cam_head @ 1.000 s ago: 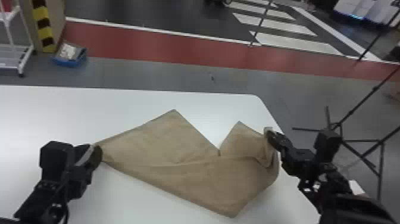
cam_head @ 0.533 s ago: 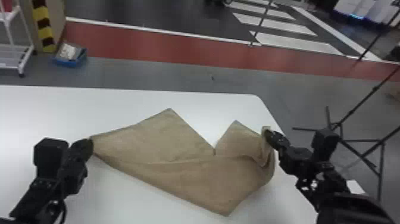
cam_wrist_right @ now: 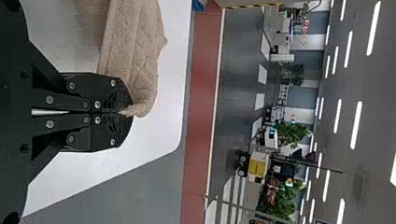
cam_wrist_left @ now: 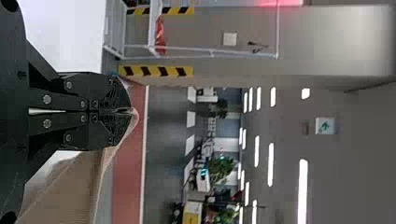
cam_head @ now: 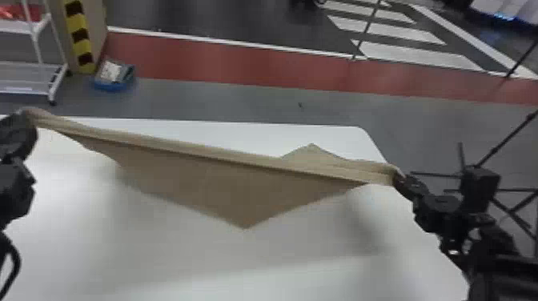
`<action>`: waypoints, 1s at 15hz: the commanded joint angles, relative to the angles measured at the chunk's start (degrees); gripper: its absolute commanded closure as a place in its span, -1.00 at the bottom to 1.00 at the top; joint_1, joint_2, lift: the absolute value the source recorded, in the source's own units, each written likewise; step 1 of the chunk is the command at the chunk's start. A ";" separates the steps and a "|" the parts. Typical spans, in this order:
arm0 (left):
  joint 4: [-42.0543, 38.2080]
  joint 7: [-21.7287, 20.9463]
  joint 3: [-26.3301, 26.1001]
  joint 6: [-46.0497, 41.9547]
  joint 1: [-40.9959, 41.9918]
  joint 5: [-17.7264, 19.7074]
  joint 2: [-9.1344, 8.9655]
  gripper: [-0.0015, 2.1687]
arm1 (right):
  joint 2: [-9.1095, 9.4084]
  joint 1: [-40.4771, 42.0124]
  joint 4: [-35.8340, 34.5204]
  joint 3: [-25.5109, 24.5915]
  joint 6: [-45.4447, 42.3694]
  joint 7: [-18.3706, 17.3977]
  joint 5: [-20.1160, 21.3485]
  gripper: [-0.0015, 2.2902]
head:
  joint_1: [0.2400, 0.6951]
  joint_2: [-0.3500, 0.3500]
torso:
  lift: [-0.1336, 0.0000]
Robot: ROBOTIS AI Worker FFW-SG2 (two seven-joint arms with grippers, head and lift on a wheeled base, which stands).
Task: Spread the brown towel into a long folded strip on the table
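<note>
The brown towel (cam_head: 224, 172) is stretched between both grippers above the table (cam_head: 168, 256), its top edge taut and a pointed part hanging down in the middle. At the head view's left edge, my left gripper (cam_head: 25, 116) holds one end; in its wrist view the left gripper (cam_wrist_left: 125, 111) is shut on a towel corner (cam_wrist_left: 70, 191). Near the table's right edge, my right gripper (cam_head: 400, 178) holds the other end; in its wrist view the right gripper (cam_wrist_right: 123, 112) is shut on the towel (cam_wrist_right: 135, 51) by a small pinch. A peak of cloth rises behind the taut edge.
The white table's far edge and rounded right corner lie behind the towel. Beyond are a white rack (cam_head: 28, 76), a blue tray (cam_head: 114, 76) on the floor, and a black stand (cam_head: 480, 184) to the right of the table.
The left gripper has swung up and away toward the far left, pulling its end of the towel along. The cloth has gone from lying spread to stretched and partly lifted; the right gripper has moved slightly.
</note>
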 commanded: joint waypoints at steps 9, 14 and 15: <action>-1.96 0.24 -2.29 -1.09 5.10 -2.50 0.09 0.57 | -0.14 1.36 5.44 5.85 1.99 4.32 1.15 -0.18 | 1.00 -0.69 | -0.78; -3.46 0.77 -2.47 -1.09 6.16 -3.03 0.18 0.57 | 1.01 5.32 1.13 0.67 -4.52 4.24 0.80 -0.98 | 1.00 -0.74 | -0.78; -3.54 0.77 -2.38 -0.92 6.24 -3.03 0.18 0.57 | 0.92 6.99 0.60 -0.39 -8.74 4.32 0.89 -0.98 | 1.00 -0.77 | -0.78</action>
